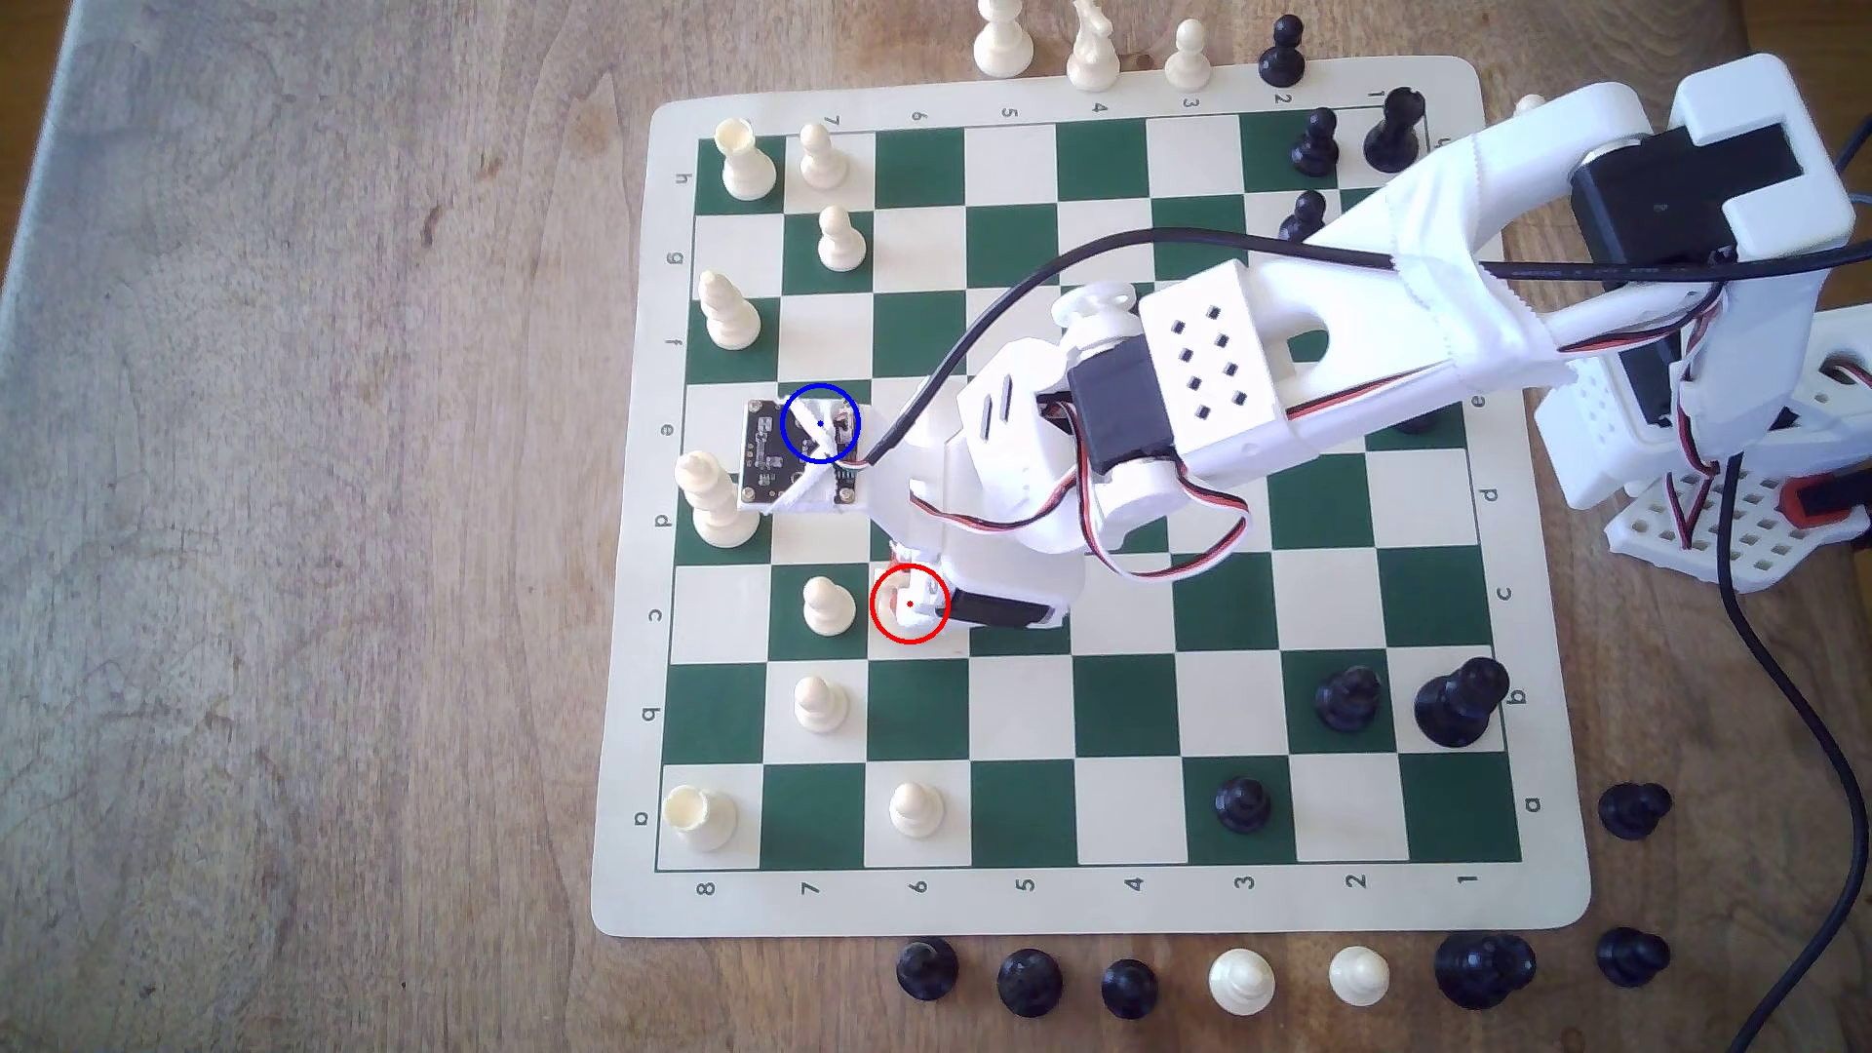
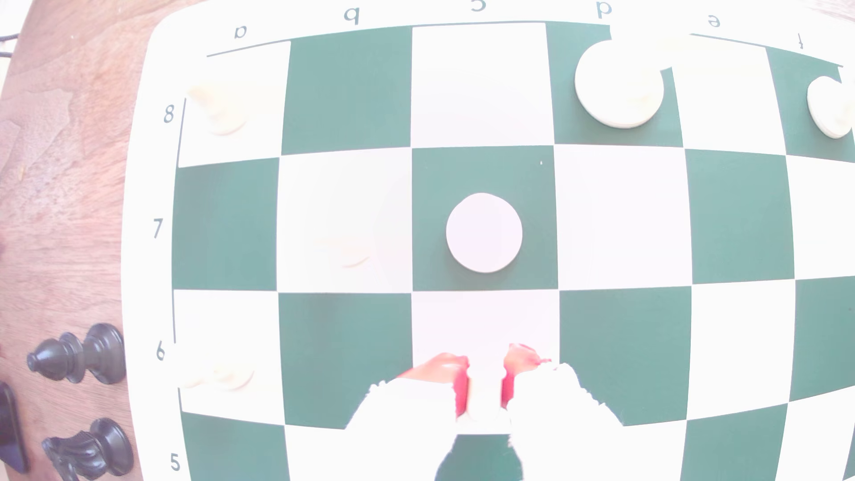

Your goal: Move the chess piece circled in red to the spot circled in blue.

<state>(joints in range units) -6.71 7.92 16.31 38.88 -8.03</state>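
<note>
My hand (image 2: 485, 386) hangs parted over the cream square just beside the c7 pawn (image 2: 484, 232), where the white knight (image 1: 909, 608) stands washed-out between my red pads (image 2: 460, 393); light, rigid, slippery, I judge, best pinched low at the waist.

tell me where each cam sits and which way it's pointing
Exterior view: high above the table, looking almost straight down on the chessboard; the white arm reaches in from the exterior view's right.
Wrist view: on the arm's wrist, looking down at the board past the red-tipped fingers.
Shared: the green-and-cream board and the cream pawn on c7.
</note>
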